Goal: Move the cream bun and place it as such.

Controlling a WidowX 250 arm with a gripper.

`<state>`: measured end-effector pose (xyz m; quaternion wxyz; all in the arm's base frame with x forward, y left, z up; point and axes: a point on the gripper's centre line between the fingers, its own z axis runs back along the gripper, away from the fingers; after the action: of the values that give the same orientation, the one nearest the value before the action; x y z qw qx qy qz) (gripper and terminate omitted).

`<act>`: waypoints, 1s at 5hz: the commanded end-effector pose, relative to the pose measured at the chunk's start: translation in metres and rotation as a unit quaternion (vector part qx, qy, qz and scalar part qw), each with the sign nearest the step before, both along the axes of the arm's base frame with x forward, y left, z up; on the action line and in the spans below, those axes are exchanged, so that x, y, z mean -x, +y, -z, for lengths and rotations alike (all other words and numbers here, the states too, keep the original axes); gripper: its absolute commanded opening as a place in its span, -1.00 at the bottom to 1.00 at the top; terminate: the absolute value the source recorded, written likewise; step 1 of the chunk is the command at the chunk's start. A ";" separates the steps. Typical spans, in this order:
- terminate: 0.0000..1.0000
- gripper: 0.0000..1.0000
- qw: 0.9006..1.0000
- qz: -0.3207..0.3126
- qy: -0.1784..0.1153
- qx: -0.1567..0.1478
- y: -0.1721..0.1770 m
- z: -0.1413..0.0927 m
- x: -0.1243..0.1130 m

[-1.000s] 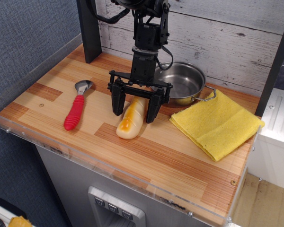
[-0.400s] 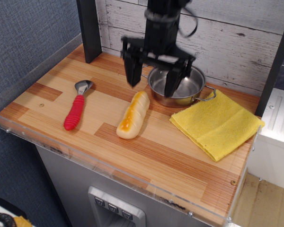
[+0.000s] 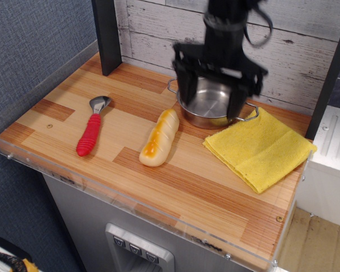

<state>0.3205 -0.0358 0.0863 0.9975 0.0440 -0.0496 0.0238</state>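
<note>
Only one view here, from the front and a bit above.

The gripper (image 3: 211, 95) hangs over the steel pot (image 3: 208, 102), w/ its two black fingers (image 3: 185, 85) spread wide apart & holding nothing. It looks blurry, so I think it's moving fast. The cream bun (image 3: 159, 137) lies flat on the wooden table (image 3: 158, 175), just left of the pot & well apart from the gripper. It sits between the red scoop (image 3: 91, 128) and the yellow cloth (image 3: 259, 147).

I think the bun is put down, or close to done. If it needs one more grab, come straight down over its middle, fingers on the two long sides, & squeeze softly so it doesn't roll or pop out.

The bun is long & round like a little loaf, shiny & smooth, prob. plastic, pale yellow w/ an orange top & slanted bumps. The pot is shiny metal w/ thin handles. The cloth looks soft & is folded. The table has light & dark wood strips.
</note>
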 end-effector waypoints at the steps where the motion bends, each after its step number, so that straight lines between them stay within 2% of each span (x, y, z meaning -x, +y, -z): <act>1: -1.00 1.00 1.000 0.003 0.002 -0.008 -0.036 0.015 -0.020; 2: -1.00 1.00 1.000 0.006 0.003 -0.012 -0.044 0.019 -0.024; 3: -1.00 1.00 0.999 0.021 -0.041 0.002 -0.043 0.016 -0.020; 4: -1.00 1.00 0.997 0.026 -0.065 0.012 -0.043 0.010 -0.016; 5: -1.00 1.00 0.998 0.023 -0.054 0.009 -0.041 0.009 -0.017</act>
<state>0.3392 -0.0755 0.0632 0.9962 0.0401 -0.0772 -0.0008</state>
